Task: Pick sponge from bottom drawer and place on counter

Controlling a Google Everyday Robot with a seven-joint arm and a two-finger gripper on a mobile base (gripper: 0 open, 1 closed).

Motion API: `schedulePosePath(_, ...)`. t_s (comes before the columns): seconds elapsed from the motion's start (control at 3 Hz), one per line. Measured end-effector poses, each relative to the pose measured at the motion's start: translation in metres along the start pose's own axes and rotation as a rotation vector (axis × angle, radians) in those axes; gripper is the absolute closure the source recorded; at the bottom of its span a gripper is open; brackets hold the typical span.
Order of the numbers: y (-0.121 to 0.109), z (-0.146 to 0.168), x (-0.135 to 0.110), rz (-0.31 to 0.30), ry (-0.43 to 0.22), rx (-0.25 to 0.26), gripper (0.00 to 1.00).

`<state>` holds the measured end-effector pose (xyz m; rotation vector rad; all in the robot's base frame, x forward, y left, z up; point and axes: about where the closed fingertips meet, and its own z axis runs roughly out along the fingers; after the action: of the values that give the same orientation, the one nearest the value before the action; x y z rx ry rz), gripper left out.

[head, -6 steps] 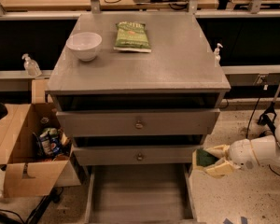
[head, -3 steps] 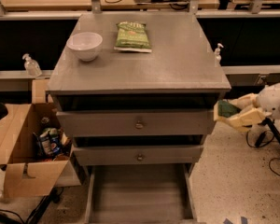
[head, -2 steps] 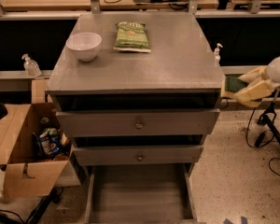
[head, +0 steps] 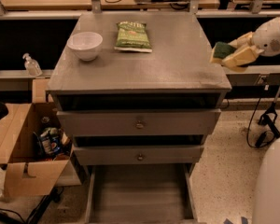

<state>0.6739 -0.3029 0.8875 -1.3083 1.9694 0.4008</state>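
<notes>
My gripper (head: pixel 229 56) is at the right of the grey cabinet, level with the counter's right edge, and is shut on the sponge (head: pixel 221 50). The sponge shows its dark green face with yellow below. It hangs just over the right rim of the counter (head: pixel 177 64), a little above it. The bottom drawer (head: pixel 140 195) is pulled out at the foot of the cabinet, and its plank floor is bare.
A white bowl (head: pixel 85 45) and a light green snack bag (head: pixel 133 35) sit on the back of the counter. An open cardboard box (head: pixel 23 148) stands left of the cabinet. Cables (head: pixel 266 125) lie on the floor at the right. Tan desks run behind.
My gripper has risen with the sponge from beside the middle drawer up the cabinet's right side to counter height, and has come in over the counter's right edge.
</notes>
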Motion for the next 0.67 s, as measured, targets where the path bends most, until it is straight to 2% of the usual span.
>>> schedulePosePath(0.33, -0.041, 0.029, -0.048, -0.020, -0.078, 0.090, 1.00)
schedulePosePath(0.67, -0.077, 0.056, -0.087, -0.009, -0.165, 0.181, 1.00)
